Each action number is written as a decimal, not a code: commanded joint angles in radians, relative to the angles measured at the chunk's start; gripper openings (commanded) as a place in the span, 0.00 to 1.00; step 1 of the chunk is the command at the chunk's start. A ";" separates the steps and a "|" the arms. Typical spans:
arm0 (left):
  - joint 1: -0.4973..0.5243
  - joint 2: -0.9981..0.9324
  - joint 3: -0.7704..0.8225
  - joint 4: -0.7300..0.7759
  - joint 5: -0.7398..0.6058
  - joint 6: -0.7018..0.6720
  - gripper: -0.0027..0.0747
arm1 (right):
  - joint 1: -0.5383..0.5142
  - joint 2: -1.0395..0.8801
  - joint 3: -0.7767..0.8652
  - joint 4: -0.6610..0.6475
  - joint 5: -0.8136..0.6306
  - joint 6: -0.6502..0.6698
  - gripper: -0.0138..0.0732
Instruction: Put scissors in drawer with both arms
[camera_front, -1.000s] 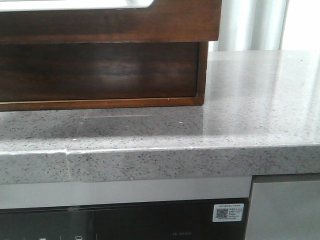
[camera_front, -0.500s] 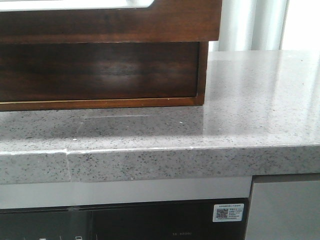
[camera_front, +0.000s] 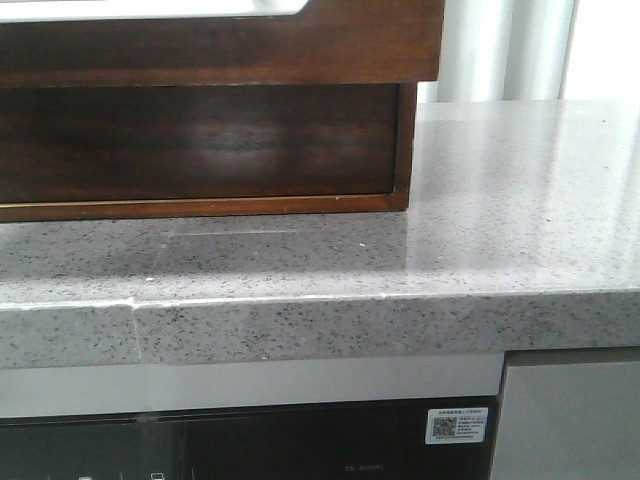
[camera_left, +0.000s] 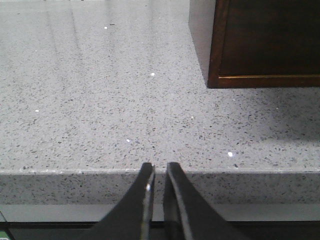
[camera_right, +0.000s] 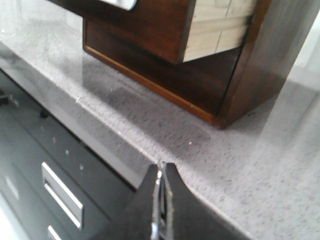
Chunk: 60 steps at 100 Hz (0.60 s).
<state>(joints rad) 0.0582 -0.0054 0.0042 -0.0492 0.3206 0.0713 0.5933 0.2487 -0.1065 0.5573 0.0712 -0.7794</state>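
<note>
The scissors are out of view in every frame. The drawer (camera_front: 300, 45) is dark brown and glossy. It stands pulled out from the wooden cabinet (camera_front: 200, 145) at the back left of the counter, and a strip of its white inside shows at the top. It also shows in the right wrist view (camera_right: 145, 25), with a pale wood side. My left gripper (camera_left: 160, 167) is shut and empty, at the counter's front edge, away from the cabinet corner (camera_left: 265, 45). My right gripper (camera_right: 161, 166) is shut and empty, also at the counter's front edge. Neither gripper shows in the front view.
The grey speckled counter (camera_front: 500, 200) runs right of the cabinet, with a seam (camera_front: 135, 300) in its front edge. Below it is a black appliance panel (camera_front: 300, 445) with a QR sticker (camera_front: 456, 424). Lower fronts with silver handles (camera_right: 60, 192) show in the right wrist view.
</note>
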 joint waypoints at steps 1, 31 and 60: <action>0.000 -0.035 0.015 -0.010 -0.062 0.001 0.04 | -0.014 0.006 -0.026 -0.017 -0.110 0.006 0.02; 0.000 -0.035 0.015 -0.010 -0.062 0.001 0.04 | -0.184 -0.039 -0.020 -0.700 -0.111 0.754 0.02; 0.000 -0.033 0.015 -0.010 -0.063 0.001 0.04 | -0.439 -0.211 0.138 -0.729 -0.150 0.921 0.02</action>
<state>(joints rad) 0.0582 -0.0054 0.0042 -0.0492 0.3206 0.0713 0.2115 0.0659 0.0150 -0.1527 0.0000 0.0992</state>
